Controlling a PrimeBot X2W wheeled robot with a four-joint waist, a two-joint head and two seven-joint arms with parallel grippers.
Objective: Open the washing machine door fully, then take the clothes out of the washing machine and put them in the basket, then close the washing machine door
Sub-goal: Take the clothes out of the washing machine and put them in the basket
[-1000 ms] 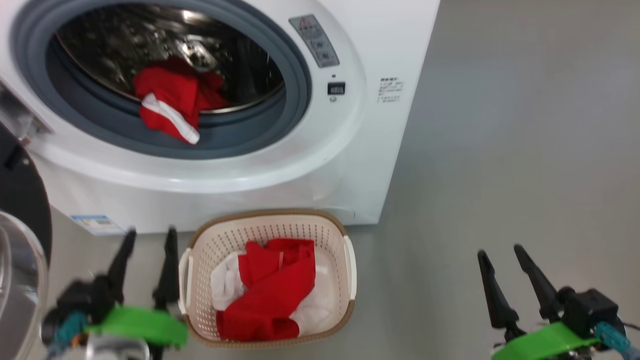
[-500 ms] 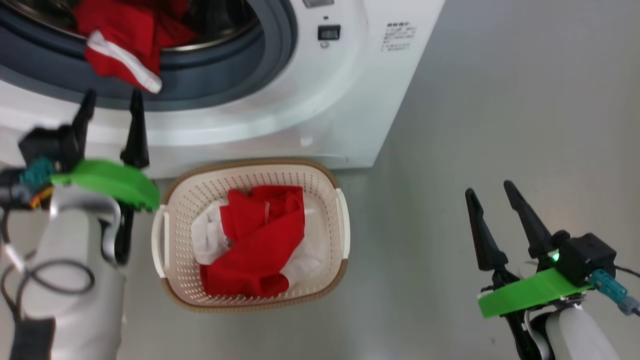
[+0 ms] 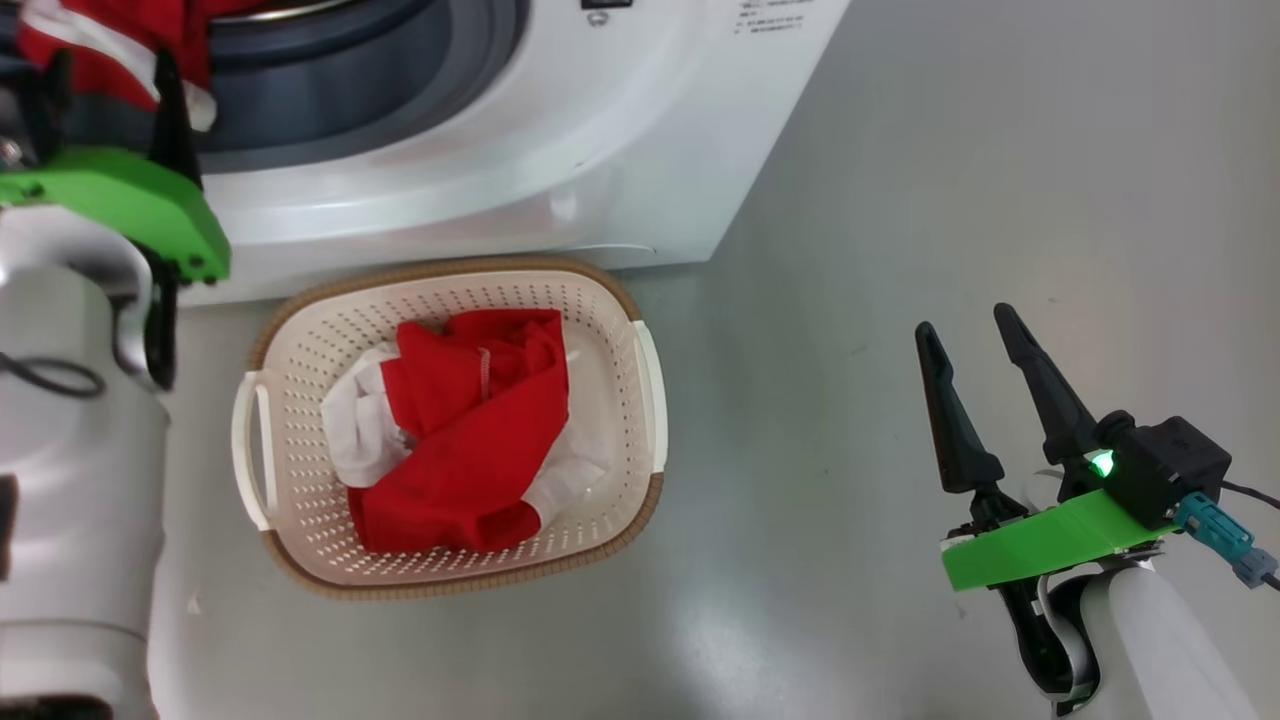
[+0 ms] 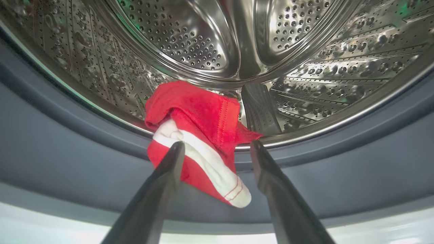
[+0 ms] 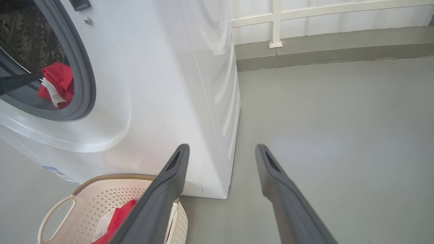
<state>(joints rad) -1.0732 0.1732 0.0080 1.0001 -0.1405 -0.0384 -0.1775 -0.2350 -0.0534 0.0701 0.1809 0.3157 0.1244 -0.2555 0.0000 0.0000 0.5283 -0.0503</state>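
**anon1:** where's the left gripper at?

**anon2:** at the washing machine mouth, fingers spread either side of a red garment draped over the grey rubber ring. Right gripper is spread too, over the floor. Other red clothes lie in the basket.

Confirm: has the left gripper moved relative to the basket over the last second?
Yes. The left gripper went from beside the basket forward to the washing machine opening, fingers open at the red garment.
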